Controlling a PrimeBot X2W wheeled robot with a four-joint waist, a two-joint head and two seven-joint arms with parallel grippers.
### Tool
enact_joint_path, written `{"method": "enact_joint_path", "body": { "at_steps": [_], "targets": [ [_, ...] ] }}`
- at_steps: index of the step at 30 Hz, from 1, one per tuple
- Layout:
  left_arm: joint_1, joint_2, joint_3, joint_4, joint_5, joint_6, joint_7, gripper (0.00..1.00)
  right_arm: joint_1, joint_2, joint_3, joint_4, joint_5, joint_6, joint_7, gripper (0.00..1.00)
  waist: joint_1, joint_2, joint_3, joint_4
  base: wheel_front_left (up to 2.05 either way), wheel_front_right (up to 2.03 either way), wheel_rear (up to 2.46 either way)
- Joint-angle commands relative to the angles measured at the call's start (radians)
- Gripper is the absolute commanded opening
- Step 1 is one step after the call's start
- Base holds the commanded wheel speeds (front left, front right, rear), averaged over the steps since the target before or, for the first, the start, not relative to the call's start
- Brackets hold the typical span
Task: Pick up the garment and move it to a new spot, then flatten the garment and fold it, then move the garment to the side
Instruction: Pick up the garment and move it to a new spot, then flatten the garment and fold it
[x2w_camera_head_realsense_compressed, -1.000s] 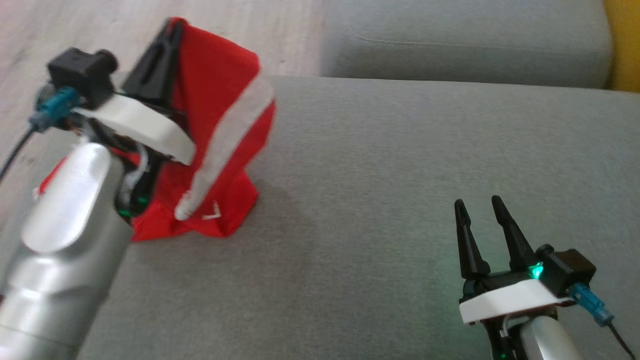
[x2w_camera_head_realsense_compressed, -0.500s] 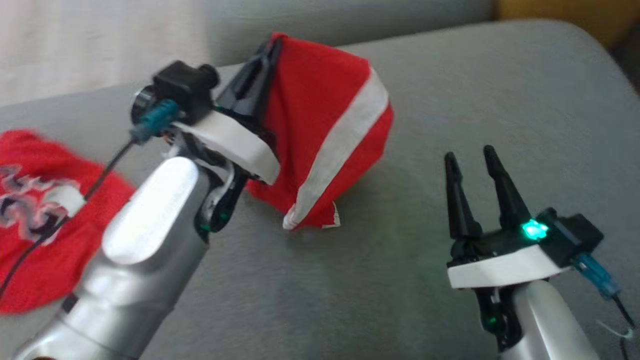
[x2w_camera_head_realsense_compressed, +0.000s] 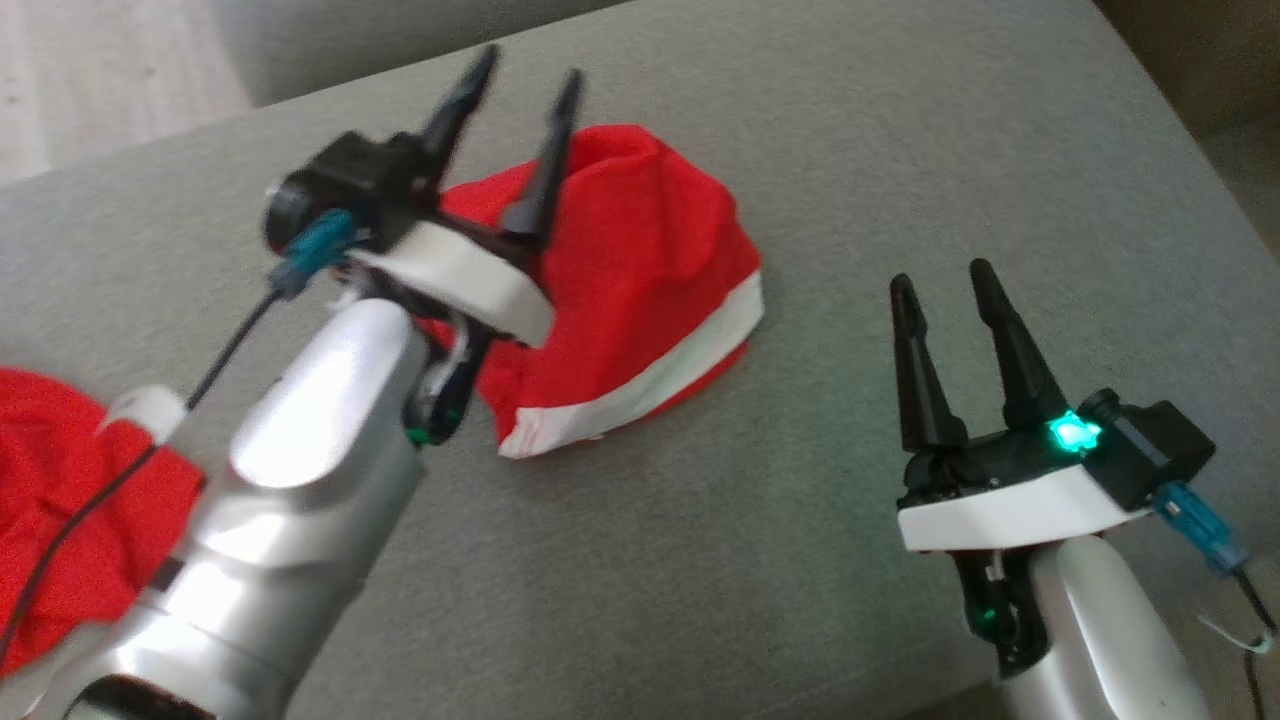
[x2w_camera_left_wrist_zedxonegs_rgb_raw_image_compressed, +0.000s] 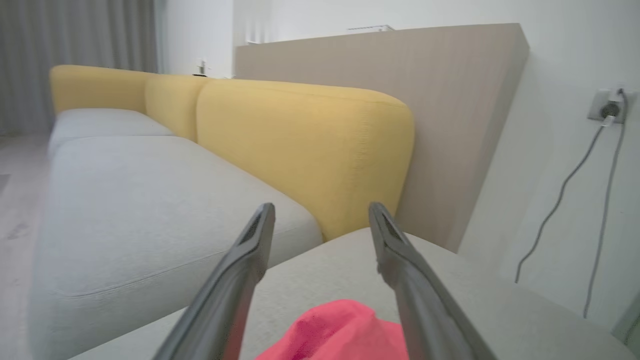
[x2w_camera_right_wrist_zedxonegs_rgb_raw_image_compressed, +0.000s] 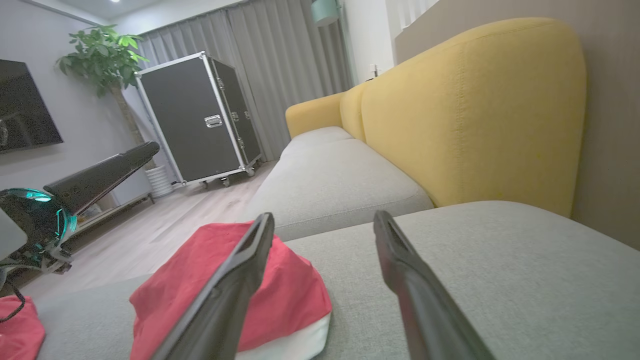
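Closest in, low on the right: the right gripper (x2w_camera_head_realsense_compressed: 940, 277), poised above the grey seat cushion (x2w_camera_head_realsense_compressed: 900, 150), fingers spread wide, gripping nothing. Well clear of the cloth, too.

Over on the left edge, a second red cloth (x2w_camera_head_realsense_compressed: 60, 500), crumpled on the same cushion, partly hidden behind the silver forearm (x2w_camera_head_realsense_compressed: 300, 470).

Moving up the left arm now to the left gripper (x2w_camera_head_realsense_compressed: 528, 68), tilted up and away, fingers parted just as wide, nothing pinched between them. Hovering right over the left side of the garment (x2w_camera_head_realsense_compressed: 640, 260). Whether touching or just above it, cannot tell from here.

And there, the garment itself: red with a white band along its lower hem, slumped in a loose heap mid-cushion, between the two grippers and nearer the left one. Seen from the left wrist as a red hump below the open fingers.

Further back, the yellow backrest (x2w_camera_left_wrist_zedxonegs_rgb_raw_image_compressed: 300, 150) running along the sofa, then a wall socket (x2w_camera_left_wrist_zedxonegs_rgb_raw_image_compressed: 607, 105) with cables hanging down.

Deepest in the room, from the right wrist: a black flight case (x2w_camera_right_wrist_zedxonegs_rgb_raw_image_compressed: 200, 120) on wheels, a leafy plant (x2w_camera_right_wrist_zedxonegs_rgb_raw_image_compressed: 100, 50) beside it, grey curtains (x2w_camera_right_wrist_zedxonegs_rgb_raw_image_compressed: 280, 60) behind.
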Motion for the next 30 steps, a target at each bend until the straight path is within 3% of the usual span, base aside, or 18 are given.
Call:
{"method": "enact_joint_path", "body": {
  "at_steps": [1, 8, 13, 18, 23, 30],
  "targets": [
    [-0.03, 0.041, 0.048, -0.012, 0.008, -0.005, -0.035, 1.0, -0.018, -0.004, 0.007, -0.027, -0.014, 0.004, -0.011, 1.0, -0.0001, 0.0, -0.032, 0.052, 0.0, 0.0, 0.0],
    [0.101, 0.089, 0.103, -0.015, -0.019, -0.027, -0.11, 1.0, 0.029, -0.004, -0.073, -0.011, -0.067, 0.004, -0.011, 1.0, -0.0001, 0.0, -0.117, 0.208, 0.0, 0.0, 0.0],
    [0.208, 0.122, 0.126, -0.069, 0.021, -0.008, -0.12, 1.0, 0.058, -0.004, -0.085, 0.005, -0.104, 0.004, -0.011, 1.0, -0.0001, 0.0, -0.159, 0.287, 0.0, 0.0, 0.0],
    [0.381, 0.12, 0.178, -0.181, 0.1, 0.027, -0.121, 1.0, 0.097, -0.004, -0.097, 0.015, -0.121, 0.004, -0.011, 1.0, -0.0001, 0.0, -0.198, 0.346, 0.0, 0.0, 0.0],
    [0.552, 0.09, 0.239, -0.254, 0.172, 0.047, -0.121, 1.0, 0.13, -0.004, -0.08, 0.021, -0.115, 0.004, -0.011, 1.0, -0.0001, 0.0, -0.219, 0.353, 0.0, 0.0, 0.0],
    [0.675, -0.002, 0.362, -0.331, 0.225, 0.026, -0.121, 1.0, 0.151, -0.004, -0.07, 0.022, -0.112, 0.004, -0.011, 1.0, -0.0001, 0.0, -0.224, 0.351, 0.0, 0.0, 0.0]
  ]
}}
